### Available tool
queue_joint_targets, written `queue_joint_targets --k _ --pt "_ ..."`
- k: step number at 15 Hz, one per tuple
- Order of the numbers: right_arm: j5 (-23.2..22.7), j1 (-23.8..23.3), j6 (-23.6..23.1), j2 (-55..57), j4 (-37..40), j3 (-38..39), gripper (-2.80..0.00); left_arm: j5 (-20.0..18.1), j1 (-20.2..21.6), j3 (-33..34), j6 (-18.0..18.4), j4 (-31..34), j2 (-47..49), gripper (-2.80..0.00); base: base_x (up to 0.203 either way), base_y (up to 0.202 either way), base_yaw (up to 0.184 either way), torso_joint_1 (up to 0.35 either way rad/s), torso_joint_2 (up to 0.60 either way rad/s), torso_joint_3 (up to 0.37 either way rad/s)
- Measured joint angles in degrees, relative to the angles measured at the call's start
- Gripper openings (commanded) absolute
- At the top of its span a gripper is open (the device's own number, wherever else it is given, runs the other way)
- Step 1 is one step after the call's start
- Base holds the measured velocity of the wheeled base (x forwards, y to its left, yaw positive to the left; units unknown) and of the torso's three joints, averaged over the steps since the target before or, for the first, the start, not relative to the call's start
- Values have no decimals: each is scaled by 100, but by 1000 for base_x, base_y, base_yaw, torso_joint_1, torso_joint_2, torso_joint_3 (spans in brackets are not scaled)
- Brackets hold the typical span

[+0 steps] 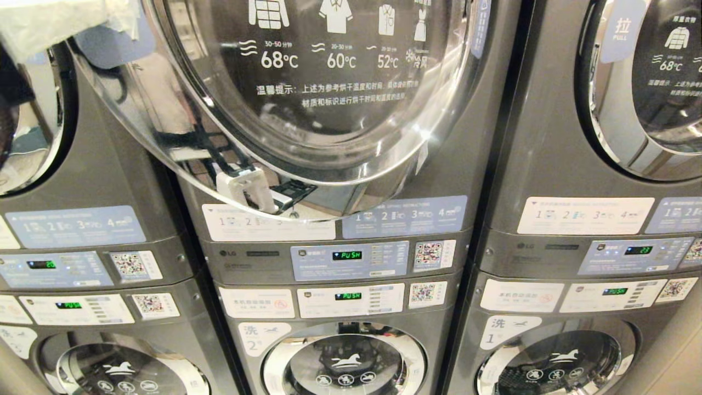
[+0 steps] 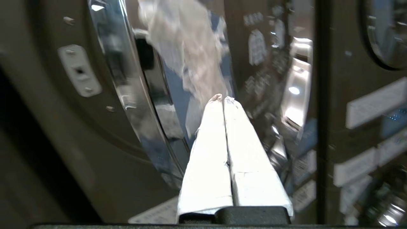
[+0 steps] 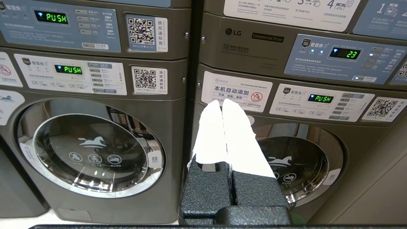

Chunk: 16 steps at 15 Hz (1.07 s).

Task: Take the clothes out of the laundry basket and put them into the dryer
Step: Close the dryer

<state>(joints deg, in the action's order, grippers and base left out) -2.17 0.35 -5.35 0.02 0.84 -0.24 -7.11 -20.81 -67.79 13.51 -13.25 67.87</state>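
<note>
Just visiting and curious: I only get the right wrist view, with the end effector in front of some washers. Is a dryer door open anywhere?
Observer: Yes. In the head view a round glass door stands swung open above the control panels.
Operator: Any clothes in sight?
Observer: No, the left end effector's white-wrapped fingers show in the head view's top left corner, beside that door.
Operator: What is the other arm doing?
Observer: The left end effector is shut and points toward a chrome rim. It holds nothing.
</note>
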Motion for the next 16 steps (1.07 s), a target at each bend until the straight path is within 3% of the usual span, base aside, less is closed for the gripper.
queue_joint_targets --k 3,8,12,16 --pt "49 0 183 0 -7 0 -280 78 523 -255 -6 -669 501 -280 0 0 0 0 0 0" --pt "83 -2 208 0 -40 11 -280 90 731 -384 26 -1285 1197 -280 0 0 0 0 0 0" --pt "96 0 239 0 -62 20 -280 90 1148 -485 30 -2026 1925 -280 0 0 0 0 0 0" --pt "217 -2 510 0 -73 24 -280 99 1480 -1027 6 -2368 2659 -280 0 0 0 0 0 0"
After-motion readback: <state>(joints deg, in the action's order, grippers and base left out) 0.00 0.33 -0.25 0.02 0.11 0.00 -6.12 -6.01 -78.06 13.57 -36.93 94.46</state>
